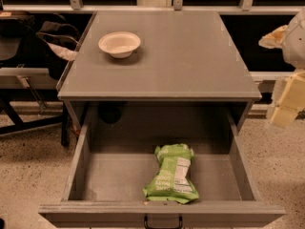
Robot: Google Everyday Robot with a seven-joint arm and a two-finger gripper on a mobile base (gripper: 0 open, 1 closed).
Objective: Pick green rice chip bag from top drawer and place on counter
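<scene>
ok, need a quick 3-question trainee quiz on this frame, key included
1. True or false: the green rice chip bag lies inside the open top drawer.
2. Where is the white bowl? A) on the counter, back left B) in the drawer C) on the floor
3. Fill in: the gripper is at the ___ edge of the camera view, well apart from the bag.
Key: 1 true; 2 A; 3 right.

The grey counter is a flat, smooth rectangular top. A white bowl stands upright on it in the far left part, close to the left edge. The gripper hangs to the right of the counter's near right corner, apart from it
</scene>
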